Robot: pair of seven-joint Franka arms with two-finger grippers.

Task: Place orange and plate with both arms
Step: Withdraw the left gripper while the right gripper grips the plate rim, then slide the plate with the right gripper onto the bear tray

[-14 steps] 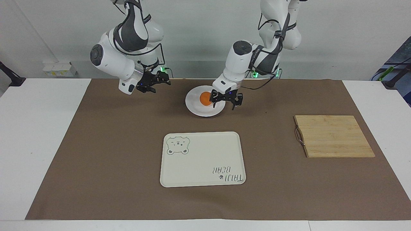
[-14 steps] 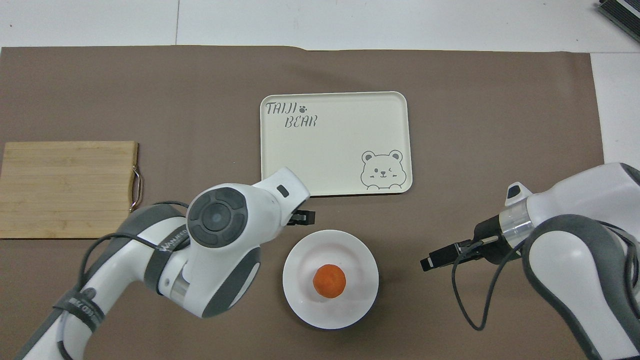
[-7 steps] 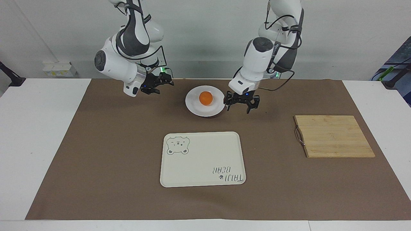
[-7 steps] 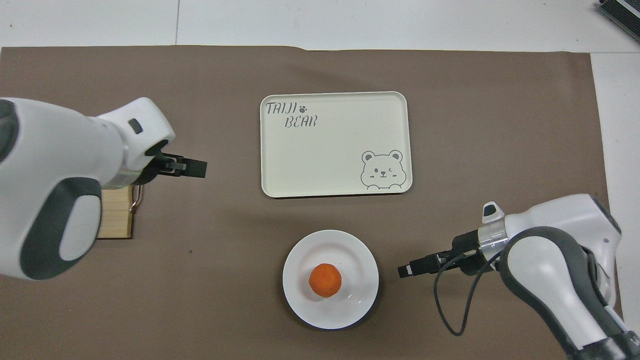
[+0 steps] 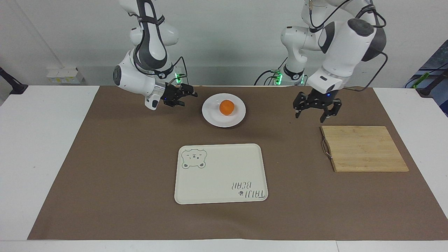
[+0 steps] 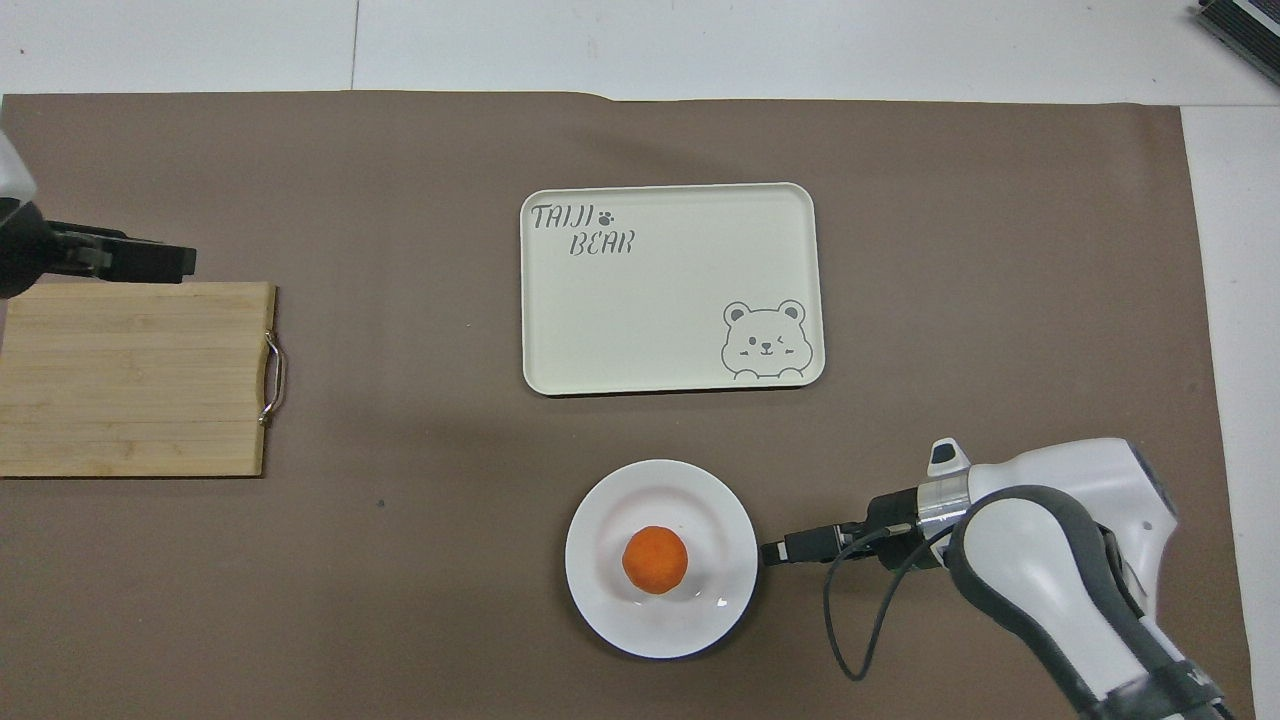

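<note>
The orange (image 5: 226, 107) sits on the plate (image 5: 213, 119), which lies flat, nearer the robots than the tray (image 5: 220, 174). The right gripper (image 5: 187, 93) points sideways at the plate's rim from just beside it; its fingers are spread. The left gripper (image 5: 315, 111) hangs spread, empty, over the mat (image 5: 140, 157), well clear of the plate.

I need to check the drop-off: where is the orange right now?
The orange sits on the plate, nearer to the robots than the tray, mid-table in both views; the right gripper is beside the plate.
</note>
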